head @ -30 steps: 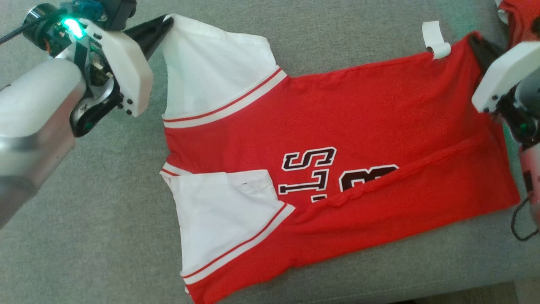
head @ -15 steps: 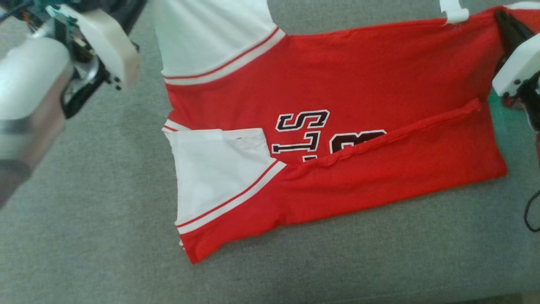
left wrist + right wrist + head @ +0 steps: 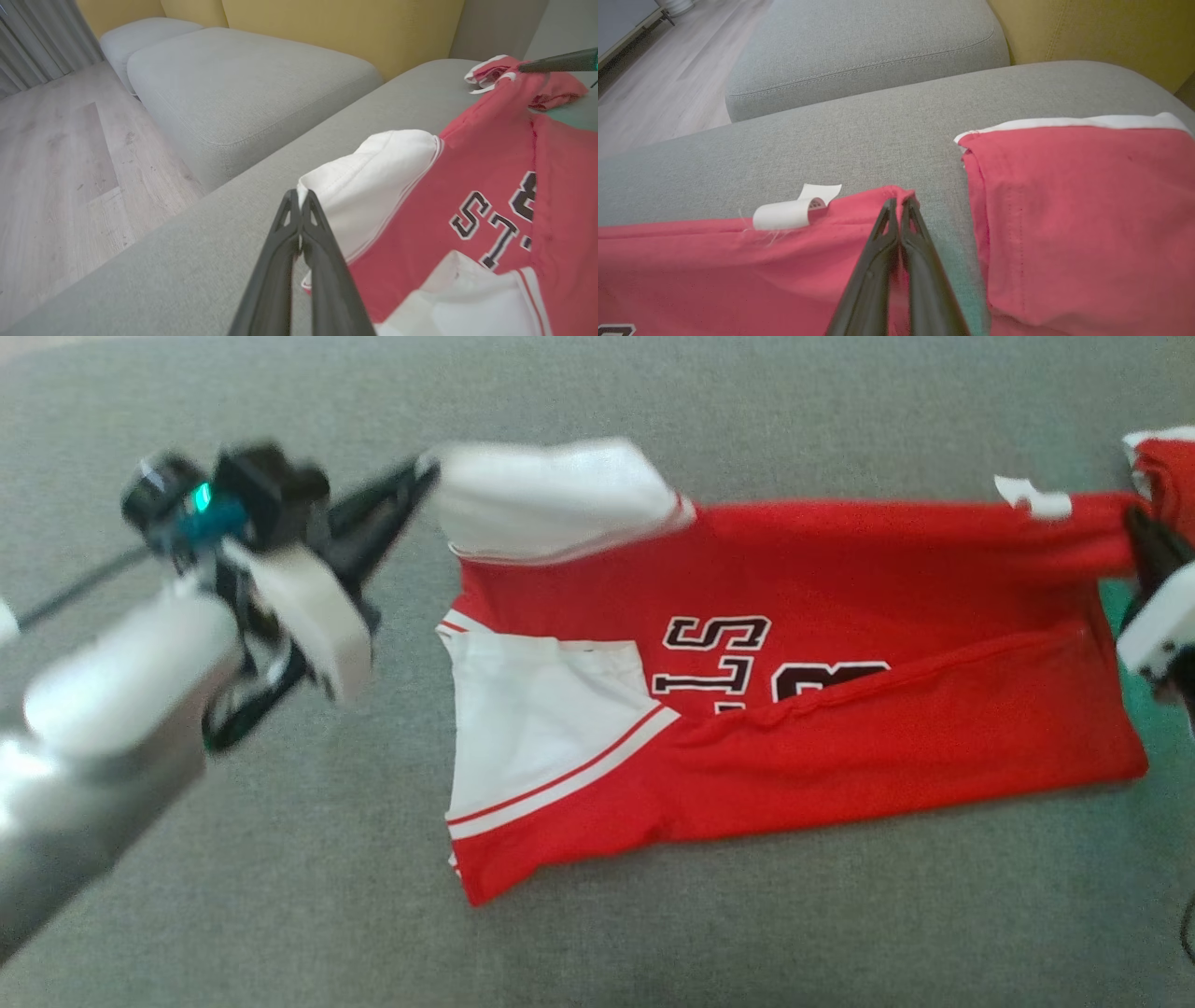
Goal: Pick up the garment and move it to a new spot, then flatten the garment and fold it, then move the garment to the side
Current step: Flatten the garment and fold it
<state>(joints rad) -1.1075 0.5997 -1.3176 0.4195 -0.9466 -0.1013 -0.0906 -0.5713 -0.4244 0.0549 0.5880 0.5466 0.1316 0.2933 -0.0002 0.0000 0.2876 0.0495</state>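
At the far left, shut tight in the left gripper (image 3: pixel 425 476): the tip of the white sleeve (image 3: pixel 551 495) of the garment (image 3: pixel 887 579); at the far right, shut tight in the right gripper (image 3: pixel 899 203): its red hem corner, just beside the white label (image 3: pixel 789 214). Between them, hangs taut along the far edge and lies flat, partly folded, on the grey cushion (image 3: pixel 280 896) nearer in. Looks light, soft and limp, apt to sag mid-cloth, so best gripped at stitched corners and hems.

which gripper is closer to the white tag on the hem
Right: right gripper pinches the hem beside the tag; left gripper holds the white sleeve at the far end.
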